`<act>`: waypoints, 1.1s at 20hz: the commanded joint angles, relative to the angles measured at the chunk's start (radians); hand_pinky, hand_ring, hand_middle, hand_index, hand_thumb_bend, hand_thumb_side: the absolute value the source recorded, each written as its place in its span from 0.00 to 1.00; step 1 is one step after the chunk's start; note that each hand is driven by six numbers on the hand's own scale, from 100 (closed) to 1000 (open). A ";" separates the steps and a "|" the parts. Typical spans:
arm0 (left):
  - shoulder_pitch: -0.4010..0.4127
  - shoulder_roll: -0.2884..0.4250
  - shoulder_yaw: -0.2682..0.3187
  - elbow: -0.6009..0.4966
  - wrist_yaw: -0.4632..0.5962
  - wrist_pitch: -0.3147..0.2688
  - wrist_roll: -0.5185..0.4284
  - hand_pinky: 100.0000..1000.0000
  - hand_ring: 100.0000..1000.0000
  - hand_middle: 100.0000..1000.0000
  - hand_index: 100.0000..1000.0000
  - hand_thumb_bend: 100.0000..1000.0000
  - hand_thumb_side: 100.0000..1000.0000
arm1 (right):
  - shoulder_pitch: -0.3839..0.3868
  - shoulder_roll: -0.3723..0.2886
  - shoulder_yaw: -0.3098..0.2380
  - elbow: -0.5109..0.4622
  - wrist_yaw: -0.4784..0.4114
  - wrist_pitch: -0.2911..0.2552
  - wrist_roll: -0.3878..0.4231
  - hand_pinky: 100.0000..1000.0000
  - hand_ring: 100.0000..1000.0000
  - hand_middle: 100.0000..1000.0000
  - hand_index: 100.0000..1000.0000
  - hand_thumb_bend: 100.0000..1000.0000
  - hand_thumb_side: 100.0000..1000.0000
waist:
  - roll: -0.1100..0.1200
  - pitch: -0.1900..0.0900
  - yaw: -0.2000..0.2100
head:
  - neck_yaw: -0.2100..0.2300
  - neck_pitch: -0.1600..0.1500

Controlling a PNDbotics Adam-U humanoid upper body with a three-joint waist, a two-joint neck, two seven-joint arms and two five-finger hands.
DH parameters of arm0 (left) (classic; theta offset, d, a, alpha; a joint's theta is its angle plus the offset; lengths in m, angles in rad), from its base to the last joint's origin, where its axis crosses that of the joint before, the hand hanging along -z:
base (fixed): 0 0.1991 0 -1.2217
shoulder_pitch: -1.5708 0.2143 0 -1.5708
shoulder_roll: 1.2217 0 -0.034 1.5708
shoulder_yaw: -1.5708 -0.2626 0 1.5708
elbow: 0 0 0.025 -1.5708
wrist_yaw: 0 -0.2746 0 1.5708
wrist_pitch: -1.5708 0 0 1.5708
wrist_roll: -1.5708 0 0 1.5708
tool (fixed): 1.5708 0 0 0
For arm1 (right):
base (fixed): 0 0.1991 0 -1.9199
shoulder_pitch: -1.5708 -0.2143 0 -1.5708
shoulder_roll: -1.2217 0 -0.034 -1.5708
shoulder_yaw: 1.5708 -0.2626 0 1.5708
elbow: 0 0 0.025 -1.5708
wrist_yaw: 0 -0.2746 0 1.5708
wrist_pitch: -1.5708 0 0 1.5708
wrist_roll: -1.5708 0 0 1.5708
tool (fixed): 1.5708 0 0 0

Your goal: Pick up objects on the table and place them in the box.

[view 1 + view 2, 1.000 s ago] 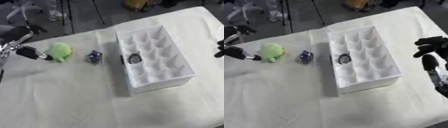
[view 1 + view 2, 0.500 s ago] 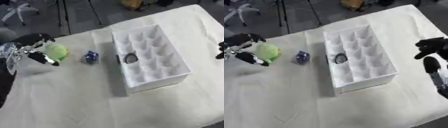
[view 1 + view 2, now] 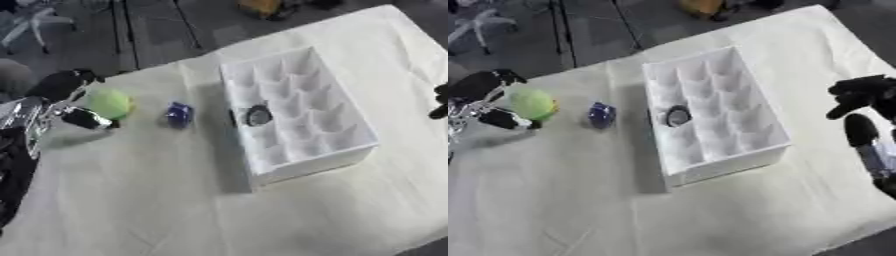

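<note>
A white, rectangular box (image 3: pixel 302 115) divided into a grid of small compartments sits on a table draped in a pale cream cloth (image 3: pixel 175 200), its long axis running away from the robot and slightly askew. One small dark round object with a grey centre (image 3: pixel 258 114) lies in a compartment in the column along the box's left wall, about midway along its length; the other compartments appear white and show no contents that can be made out.

Left of the box, on the cloth, rests a small blue object (image 3: pixel 179 114), apart from the box wall. Farther left is a rounded lime-green object (image 3: pixel 109 103). The robot's left hand (image 3: pixel 61 95), black with silver parts, is at this green object: dark fingers curve over its far side and a dark thumb (image 3: pixel 87 119) lies against its near side, so the hand brackets the object. Whether the object is lifted off the cloth cannot be told.

The robot's right hand (image 3: pixel 866 117) shows at the right edge, well apart from the box, above the cloth; its black fingers are open and hold nothing. Beyond the far edge of the table lies a dark floor with chair and stand legs.
</note>
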State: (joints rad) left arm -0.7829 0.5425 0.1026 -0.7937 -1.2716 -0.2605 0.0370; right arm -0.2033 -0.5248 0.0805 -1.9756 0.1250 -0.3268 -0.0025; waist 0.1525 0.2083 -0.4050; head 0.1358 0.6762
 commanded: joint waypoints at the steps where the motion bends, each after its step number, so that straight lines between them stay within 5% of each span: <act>1: -0.016 0.018 0.001 0.010 -0.017 0.006 0.039 0.75 0.75 0.77 0.86 0.84 0.52 | -0.013 -0.021 -0.005 -0.024 -0.003 -0.002 0.004 0.72 0.53 0.67 0.80 0.20 0.71 | 0.008 -0.017 -0.001 | 0.000 -0.007; 10: -0.007 0.010 0.002 0.061 -0.042 0.011 -0.030 0.74 0.73 0.74 0.82 0.75 0.51 | -0.013 -0.019 -0.005 -0.024 -0.001 0.000 0.004 0.72 0.53 0.67 0.80 0.19 0.71 | 0.014 -0.015 -0.007 | -0.004 -0.010; 20: -0.004 0.007 0.019 0.071 0.011 0.114 0.130 0.59 0.34 0.29 0.38 0.00 0.14 | -0.013 -0.017 -0.007 -0.024 -0.002 0.002 0.003 0.72 0.53 0.67 0.80 0.19 0.71 | 0.015 -0.016 -0.008 | -0.008 -0.009; 22: -0.004 0.007 0.024 0.058 0.075 0.114 0.166 0.61 0.33 0.28 0.37 0.00 0.18 | -0.012 -0.018 -0.008 -0.024 -0.003 0.002 0.002 0.72 0.53 0.67 0.80 0.18 0.71 | 0.013 -0.018 -0.007 | -0.010 -0.008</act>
State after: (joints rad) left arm -0.7741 0.5253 0.1144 -0.7176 -1.2257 -0.1508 0.1771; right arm -0.2069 -0.5247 0.0806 -1.9756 0.1251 -0.3245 -0.0005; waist 0.1613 0.2084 -0.4129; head 0.1276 0.6752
